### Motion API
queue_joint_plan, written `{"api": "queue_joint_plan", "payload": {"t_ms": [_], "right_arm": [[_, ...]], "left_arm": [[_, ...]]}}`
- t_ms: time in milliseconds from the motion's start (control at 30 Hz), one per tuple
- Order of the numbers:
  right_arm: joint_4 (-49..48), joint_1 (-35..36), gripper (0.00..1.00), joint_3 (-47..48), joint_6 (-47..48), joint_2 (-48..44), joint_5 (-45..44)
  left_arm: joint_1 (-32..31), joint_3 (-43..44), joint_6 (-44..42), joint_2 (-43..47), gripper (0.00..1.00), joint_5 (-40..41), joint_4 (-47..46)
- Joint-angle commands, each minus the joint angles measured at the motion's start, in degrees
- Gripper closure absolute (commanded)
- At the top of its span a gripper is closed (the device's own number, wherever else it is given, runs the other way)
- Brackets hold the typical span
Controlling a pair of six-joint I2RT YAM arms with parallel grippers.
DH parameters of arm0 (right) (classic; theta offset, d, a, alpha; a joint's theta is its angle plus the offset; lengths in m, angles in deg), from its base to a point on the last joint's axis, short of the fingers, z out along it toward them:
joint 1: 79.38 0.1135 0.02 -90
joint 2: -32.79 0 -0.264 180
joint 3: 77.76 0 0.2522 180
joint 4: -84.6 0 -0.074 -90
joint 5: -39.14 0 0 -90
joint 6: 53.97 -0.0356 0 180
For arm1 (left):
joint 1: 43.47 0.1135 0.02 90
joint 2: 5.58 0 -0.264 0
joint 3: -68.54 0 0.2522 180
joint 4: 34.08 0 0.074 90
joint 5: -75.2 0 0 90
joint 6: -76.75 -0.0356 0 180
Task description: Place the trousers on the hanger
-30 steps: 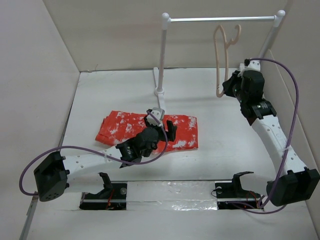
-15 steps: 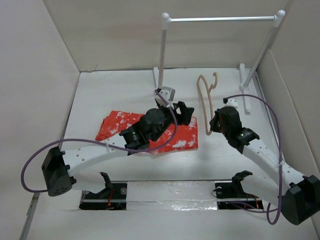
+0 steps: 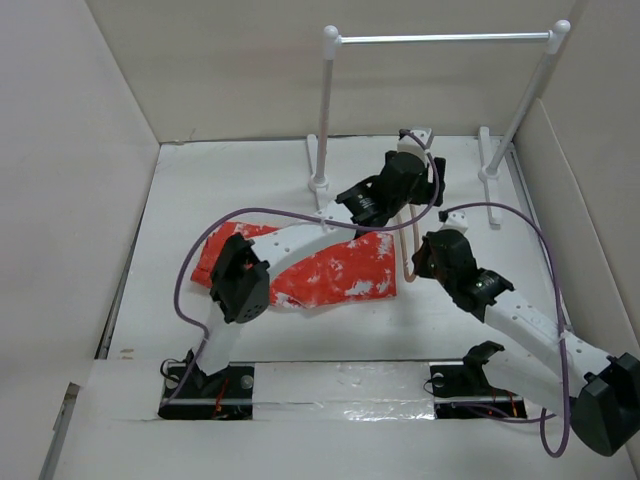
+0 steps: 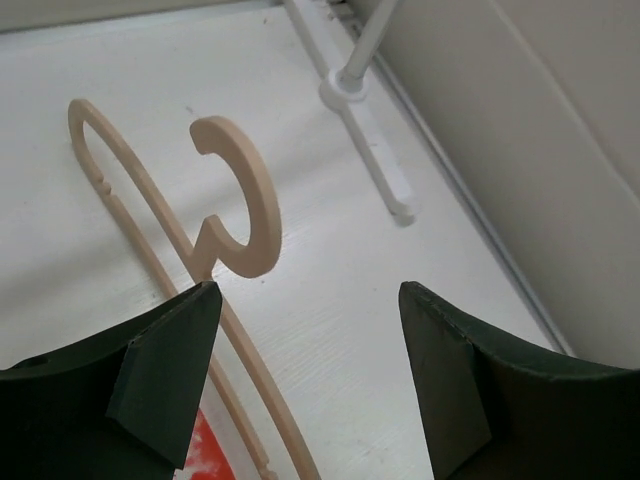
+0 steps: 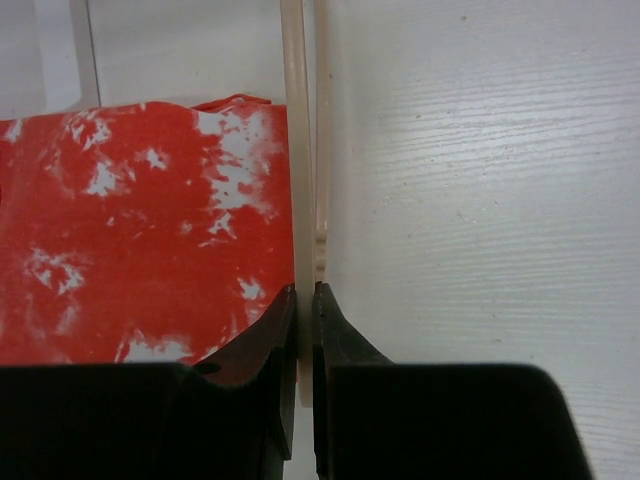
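Moved: since half a second ago the left arm has swung off the trousers [image 3: 340,272] and across to the far right. The left gripper [image 4: 305,300] now hangs over the hanger's hook. The right gripper [image 5: 305,300] and the hanger [image 4: 262,200] have shifted only a little.
Left gripper: its fingers [image 4: 165,370] stand wide apart and grip nothing. In the wrist view the hook sits above the left finger's tip, left of the gap's middle.
Right gripper: the jaws are clamped on one thin strip of the hanger, at the right edge of the trousers.
Hanger: it runs from the right gripper toward the far side of the table [image 3: 230,180], hook end farthest. It is held clear of the table.
Trousers: they lie flat on the table left of the hanger, partly under the left arm. In the right wrist view their right edge meets the hanger's strip.
Edges: the rack [image 3: 440,38] stands along the far side, and its right foot [image 4: 370,140] lies just beyond the hook. The right wall [image 4: 560,150] rises close behind that foot.
Open room: bare white table lies right of the hanger, as far as the rack foot and the wall. On the left the cloth crowds the hanger.
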Motion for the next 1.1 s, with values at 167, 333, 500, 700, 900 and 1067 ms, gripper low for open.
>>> {"api": "queue_joint_plan", "payload": {"t_ms": [167, 333, 500, 700, 900, 1067], "right_arm": [[-1.4, 0.9, 1.0, -0.1, 0.1, -2.8, -0.6], [-1.3, 0.9, 1.0, -0.6, -0.1, -2.8, -0.5], [-1.2, 0.9, 1.0, -1.2, -0.7, -3.1, -0.6], [-1.6, 1.4, 1.0, -2.5, -1.2, -3.5, -0.8], [-1.5, 2.5, 1.0, -2.9, -1.6, -3.6, -1.2], [-1.0, 4.3, 1.0, -3.4, -3.0, -4.3, -2.3]], "left_arm": [[2.0, 11.9, 2.8, -8.5, 0.31, 3.7, 9.0], [3.2, 11.9, 4.2, -10.5, 0.36, 1.8, 8.4], [4.3, 8.0, 4.7, -9.1, 0.54, 4.0, 5.5], [4.8, 9.5, 4.4, -11.0, 0.56, 2.7, 5.2], [4.8, 9.9, 4.0, -11.6, 0.79, 4.9, 4.4], [4.8, 10.3, 2.3, -11.3, 0.82, 9.8, 4.2]]}}
